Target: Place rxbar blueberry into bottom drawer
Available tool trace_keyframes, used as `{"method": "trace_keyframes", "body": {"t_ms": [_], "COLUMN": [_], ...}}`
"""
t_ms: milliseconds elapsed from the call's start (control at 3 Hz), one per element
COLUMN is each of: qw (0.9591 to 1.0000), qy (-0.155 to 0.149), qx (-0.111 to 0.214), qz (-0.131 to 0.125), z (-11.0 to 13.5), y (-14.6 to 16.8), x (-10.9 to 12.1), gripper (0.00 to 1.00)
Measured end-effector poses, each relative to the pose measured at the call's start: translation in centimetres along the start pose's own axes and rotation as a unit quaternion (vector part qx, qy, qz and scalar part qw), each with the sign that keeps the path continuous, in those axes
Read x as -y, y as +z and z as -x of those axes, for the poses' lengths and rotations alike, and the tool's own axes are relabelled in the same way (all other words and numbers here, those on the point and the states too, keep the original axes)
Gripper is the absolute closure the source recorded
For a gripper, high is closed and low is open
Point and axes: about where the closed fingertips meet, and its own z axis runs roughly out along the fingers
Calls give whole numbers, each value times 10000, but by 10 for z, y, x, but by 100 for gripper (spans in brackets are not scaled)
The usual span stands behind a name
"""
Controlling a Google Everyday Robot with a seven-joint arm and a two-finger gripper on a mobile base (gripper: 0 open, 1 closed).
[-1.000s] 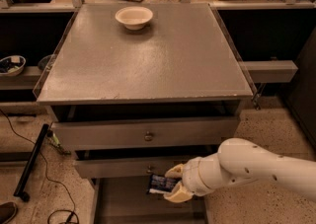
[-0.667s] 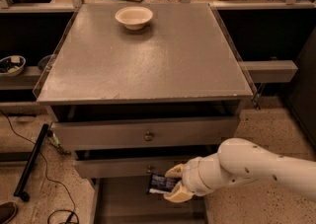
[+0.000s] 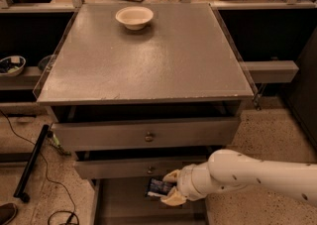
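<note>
Gripper point(image 3: 171, 188) clamps one rxbar blueberry point(image 3: 156, 187) — over one bottom drawer point(image 3: 124, 203).

The rxbar blueberry point(image 3: 156, 187), in a dark wrapper with a bluish patch, is pinched flat between the jaws of the gripper point(image 3: 167, 188) over the bottom drawer point(image 3: 124, 206), a shallow grey tray standing pulled open.

Single cam is looking down from high in front, mid-range, facing counter point(image 3: 148, 70) top & drawer fronts; tool point(image 3: 167, 188) is sitting low in frame, pinching rxbar blueberry point(image 3: 156, 186) over bottom drawer point(image 3: 124, 206).
</note>
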Motion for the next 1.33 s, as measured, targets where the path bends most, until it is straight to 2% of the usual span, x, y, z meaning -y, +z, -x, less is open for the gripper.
{"method": "trace_keyframes", "body": {"t_ms": [333, 667, 1333], "qw": [10000, 9998, 9974], "qy": [0, 146, 631], "qx": [0, 119, 293], "qz": [0, 68, 169], "z": [0, -10, -55], "y": [0, 16, 66], "x": [0, -4, 2], "gripper": [100, 100, 100]}}
